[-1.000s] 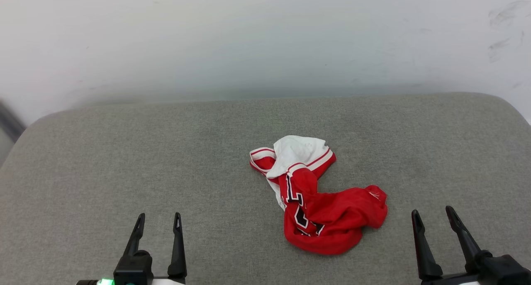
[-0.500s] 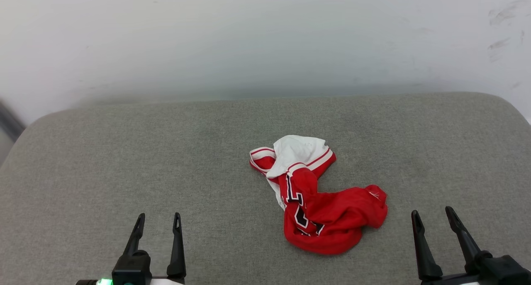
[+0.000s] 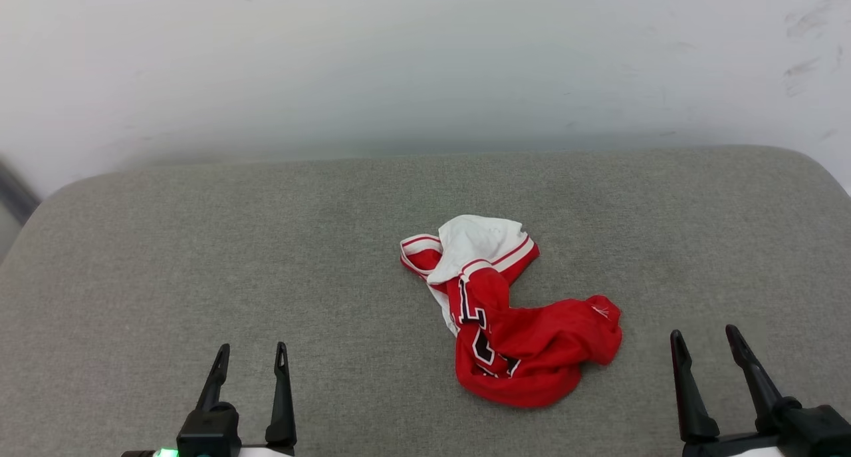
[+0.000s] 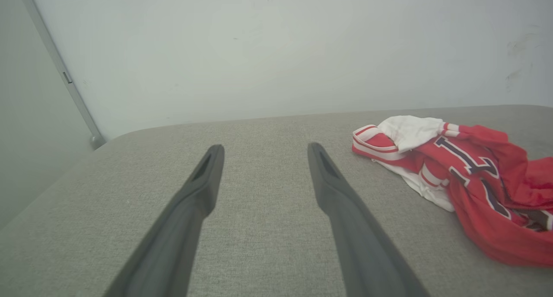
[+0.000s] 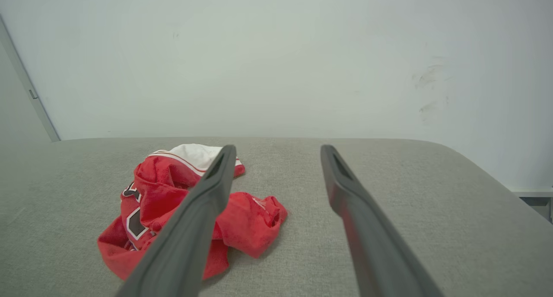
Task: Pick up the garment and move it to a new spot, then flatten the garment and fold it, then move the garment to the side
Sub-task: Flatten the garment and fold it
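Left gripper (image 3: 252, 347): released, its two dark fingers spread well apart and pointing up the head view at the lower left; it holds nothing and touches nothing, with bare grey fabric between the fingers in the left wrist view.
Grey padded surface (image 3: 199, 244): woven cloth with rounded far corners, set against a pale wall (image 3: 399, 58).
Garment (image 3: 505, 310): lies crumpled in a heap on the padded surface, a little right of centre, between the two grippers and apart from both, nearer the right one.
Garment's look: mostly red, bunched and twisted; a white sleeve with red-striped trim sits at the far end, and parts of black, white-outlined characters show among the folds.
Right gripper (image 3: 704, 332): released, fingers parted wide at the lower right, empty, clear of the cloth.
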Available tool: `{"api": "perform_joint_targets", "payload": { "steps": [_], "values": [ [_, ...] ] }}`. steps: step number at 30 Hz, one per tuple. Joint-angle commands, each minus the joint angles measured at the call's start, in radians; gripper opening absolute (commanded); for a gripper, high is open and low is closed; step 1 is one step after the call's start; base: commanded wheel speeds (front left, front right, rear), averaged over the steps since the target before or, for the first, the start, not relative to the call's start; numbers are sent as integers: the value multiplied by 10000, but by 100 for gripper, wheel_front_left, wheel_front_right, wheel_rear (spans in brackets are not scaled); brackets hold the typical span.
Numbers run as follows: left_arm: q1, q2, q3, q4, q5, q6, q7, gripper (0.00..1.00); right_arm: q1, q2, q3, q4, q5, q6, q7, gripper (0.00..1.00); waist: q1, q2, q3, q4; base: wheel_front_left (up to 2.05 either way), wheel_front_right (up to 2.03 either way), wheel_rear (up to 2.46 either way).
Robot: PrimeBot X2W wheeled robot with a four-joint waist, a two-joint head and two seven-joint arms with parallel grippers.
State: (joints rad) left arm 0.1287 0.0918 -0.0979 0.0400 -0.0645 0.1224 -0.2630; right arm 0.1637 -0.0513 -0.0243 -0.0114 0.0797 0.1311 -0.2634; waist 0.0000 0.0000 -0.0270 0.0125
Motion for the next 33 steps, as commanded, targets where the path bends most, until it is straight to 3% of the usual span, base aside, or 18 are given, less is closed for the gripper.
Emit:
{"api": "perform_joint_targets", "payload": {
  "steps": [1,7,13,17,20,21,25,26,29,33],
  "values": [
    [50,-38,26,30,58,-44,-26,100,-182,20,-94,-57,36,-7,-20,100,0,0,8,21,0,0,0],
    [-44,-154,118,43,93,-122,-26,100,-713,20,-213,-379,-342,-7,-20,100,0,0,84,71,0,0,0],
    [-160,-234,158,36,127,-143,-26,100,-2276,-65,30,-807,-872,-7,-20,100,0,0,284,74,0,0,0],
    [-249,-269,176,33,144,-168,-26,100,-3622,-1069,1063,-261,-679,-7,-19,100,0,0,422,46,0,0,0],
    [-336,-295,153,28,165,-187,-26,100,-4674,-2178,2311,742,-211,-7,132,100,0,0,563,77,0,0,0],
    [-396,-314,143,9,166,-200,-26,100,-5470,-2929,3364,1269,257,-7,845,100,0,0,687,106,0,0,0],
    [-613,-344,117,-22,166,-223,-26,100,-6867,-4491,5895,1805,1911,-7,3425,100,0,0,995,212,0,0,0],
    [-771,-362,84,-42,158,-224,-25,100,-7865,-5628,8051,1665,3502,-7,5539,100,0,0,1246,328,0,0,0],
    [-956,-384,32,-85,144,-177,-25,100,-8963,-6464,9658,1450,4868,-8,7146,100,0,0,1563,434,0,0,0],
    [-1223,-401,-74,-140,95,-137,-26,100,-10154,-6828,11317,1660,6081,-8,8556,100,0,0,2099,591,0,0,0]
  ]
}}
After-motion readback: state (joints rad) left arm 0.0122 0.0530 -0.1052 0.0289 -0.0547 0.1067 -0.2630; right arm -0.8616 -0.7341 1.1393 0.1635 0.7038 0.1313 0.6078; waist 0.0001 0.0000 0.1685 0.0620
